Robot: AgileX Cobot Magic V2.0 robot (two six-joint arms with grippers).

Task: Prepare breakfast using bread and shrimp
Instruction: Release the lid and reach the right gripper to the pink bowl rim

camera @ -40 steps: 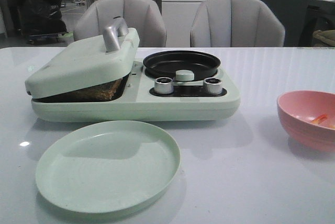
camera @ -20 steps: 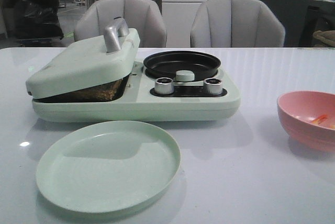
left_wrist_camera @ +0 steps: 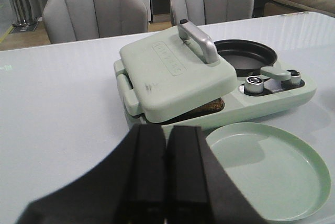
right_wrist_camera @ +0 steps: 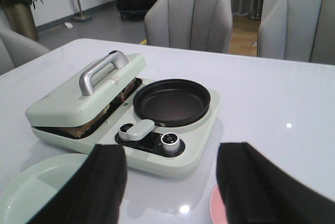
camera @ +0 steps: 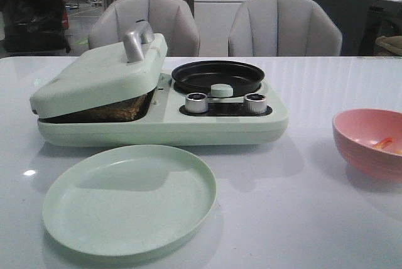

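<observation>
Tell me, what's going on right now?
Left end effector shut, right end effector open, both empty. Bread under press lid. Shrimp in pink bowl.

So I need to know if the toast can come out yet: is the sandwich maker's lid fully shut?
No, the lid sits propped ajar, tilted on the browned bread visible in the gap.

- Dim, greyish front view; soft overhead light.
- Small glare spots on the glossy table [camera: 28,172].
- Both wrist views brighter; near fingers blurred.
</observation>
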